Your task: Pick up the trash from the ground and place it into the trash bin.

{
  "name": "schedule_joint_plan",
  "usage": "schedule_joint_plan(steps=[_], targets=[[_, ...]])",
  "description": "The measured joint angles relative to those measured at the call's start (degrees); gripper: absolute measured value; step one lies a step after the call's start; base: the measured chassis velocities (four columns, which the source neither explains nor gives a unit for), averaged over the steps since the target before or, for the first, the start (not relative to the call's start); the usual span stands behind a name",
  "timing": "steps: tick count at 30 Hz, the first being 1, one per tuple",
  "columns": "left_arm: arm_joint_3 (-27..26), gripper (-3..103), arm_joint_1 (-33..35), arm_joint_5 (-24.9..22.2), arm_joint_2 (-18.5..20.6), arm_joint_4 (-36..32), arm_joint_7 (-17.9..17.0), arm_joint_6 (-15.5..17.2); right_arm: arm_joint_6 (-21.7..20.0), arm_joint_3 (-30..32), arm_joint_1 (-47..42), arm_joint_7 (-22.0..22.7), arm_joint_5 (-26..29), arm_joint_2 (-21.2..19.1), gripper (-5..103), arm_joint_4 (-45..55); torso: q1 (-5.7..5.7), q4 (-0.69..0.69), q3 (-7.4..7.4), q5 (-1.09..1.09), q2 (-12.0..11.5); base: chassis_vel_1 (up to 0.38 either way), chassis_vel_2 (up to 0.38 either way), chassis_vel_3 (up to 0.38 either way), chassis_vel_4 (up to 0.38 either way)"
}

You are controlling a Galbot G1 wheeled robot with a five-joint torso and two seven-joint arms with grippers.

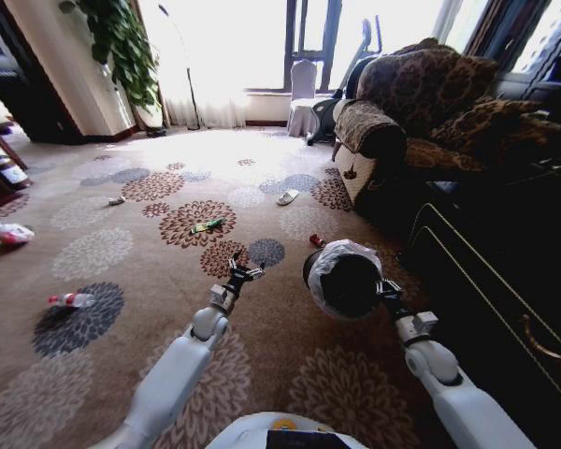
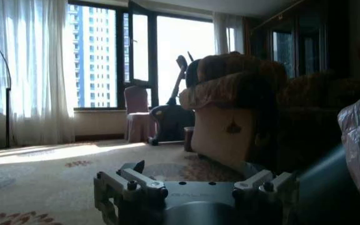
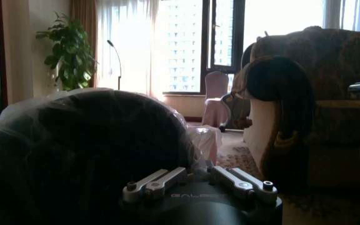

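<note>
Jaws of the right gripper [image 1: 385, 288] pinch the rim of the bin [image 1: 344, 279], holding it up off the carpet, mouth tipped toward the robot; the right wrist view shows the fingers [image 3: 161, 180] closed against the lined rim. The left gripper [image 1: 243, 272] hangs empty over the carpet with its jaws spread, as the left wrist view shows, just left of the bin. Judging by how things lie, little or none of the pickup is done: litter is scattered widely. A clear bottle [image 1: 72, 300] with a red cap lies far left on a dark flower, a green wrapper [image 1: 207, 225] sits ahead of the left gripper, a white scrap [image 1: 116, 200] lies farther left, a white-pink bag [image 1: 11, 233] rests near the left edge, and a small red item [image 1: 316, 240] lies just beyond the bin. Whether the bin already holds anything cannot be told.
</note>
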Motion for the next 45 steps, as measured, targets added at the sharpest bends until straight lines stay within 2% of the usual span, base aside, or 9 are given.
schedule_joint_plan(steps=[4,6,14,18,20,23,31,38,45], targets=[[-0.34,100,0.67,-0.06,-0.11,-0.01,0.17,0.06,0.14,-0.29,0.25,-0.01,0.00,0.04,0,0.05,-0.01,0.00,-0.01,-0.09,0.00,-0.297,0.283,0.314,-0.276],[-0.54,100,0.97,-0.07,-0.09,-0.02,0.44,0.20,0.39,-0.35,0.46,-0.02,0.01,0.04,0,0.06,-0.01,0.01,-0.01,0.02,0.00,-0.308,0.318,0.324,-0.324],[-0.90,100,0.92,-0.06,0.31,2.62,2.69,0.36,1.78,0.63,0.43,0.00,-1.78,-0.34,0,0.52,0.04,0.01,0.03,-0.05,-0.01,-0.309,0.313,0.307,-0.280],[-0.73,100,0.82,-0.11,0.17,4.21,3.34,0.34,1.77,0.78,-0.03,-0.01,-1.97,-0.44,0,0.99,0.04,0.00,0.02,0.00,-0.02,-0.117,0.121,0.104,-0.064],[-0.51,100,0.75,0.15,0.05,5.49,3.87,0.29,2.13,0.82,-0.31,-0.01,-1.92,-0.26,0,1.11,-0.02,-0.03,-0.01,-0.07,-0.01,0.025,-0.027,-0.018,0.002],[-0.45,100,0.56,0.71,0.10,6.52,4.33,0.10,2.29,0.81,-0.51,-0.02,-1.90,-0.09,0,1.12,-0.05,-0.02,-0.03,0.00,-0.01,0.060,-0.055,-0.065,0.034],[-0.04,100,-0.44,1.56,0.69,10.00,5.49,-0.34,2.60,0.82,-0.59,-0.03,-1.60,-0.10,0,1.11,-0.02,0.01,-0.01,-0.03,-0.01,-0.036,-0.005,0.044,0.002],[0.16,100,-0.37,2.03,0.50,11.06,5.85,-0.40,2.84,0.72,-0.33,-0.03,-1.19,-0.31,0,0.99,0.00,0.00,0.00,-0.05,-0.01,-0.261,0.004,0.248,0.026],[2.78,100,0.95,1.82,0.69,12.47,8.18,0.52,4.90,-0.67,-0.56,0.05,-1.12,0.15,0,1.25,0.03,-0.04,0.01,-0.01,-0.01,-0.296,-0.061,0.267,0.039]])
